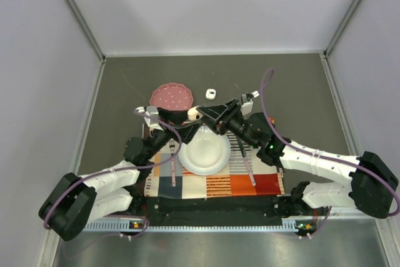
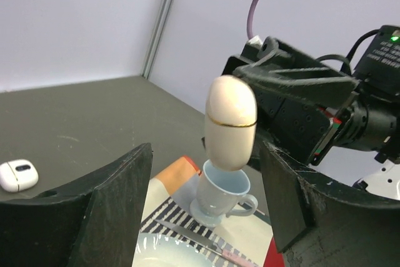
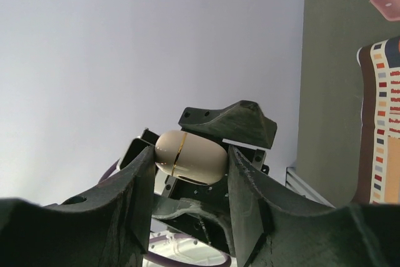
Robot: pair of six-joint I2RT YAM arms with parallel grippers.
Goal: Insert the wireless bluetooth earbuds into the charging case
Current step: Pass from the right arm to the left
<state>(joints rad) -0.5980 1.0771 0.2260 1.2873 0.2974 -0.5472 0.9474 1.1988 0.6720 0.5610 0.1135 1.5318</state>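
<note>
A cream, capsule-shaped charging case with a thin gold seam (image 3: 187,154) is closed and held in the air by my right gripper (image 3: 192,154), whose fingers press on both of its sides. It also shows in the top view (image 1: 194,114) and hangs upright in the left wrist view (image 2: 230,123). My left gripper (image 2: 206,151) is open, with its fingers standing wide on either side of the case and not touching it. In the top view my left gripper (image 1: 170,115) faces my right gripper (image 1: 205,114) above the placemat's far edge. No earbuds are in view.
A pale blue cup (image 2: 222,195) stands on the patterned placemat (image 1: 250,182) under my right arm. A white plate (image 1: 205,152), fork (image 1: 173,164) and knife (image 1: 247,164) lie on the mat. A pink plate (image 1: 170,95) and a small white case (image 1: 211,93) sit behind.
</note>
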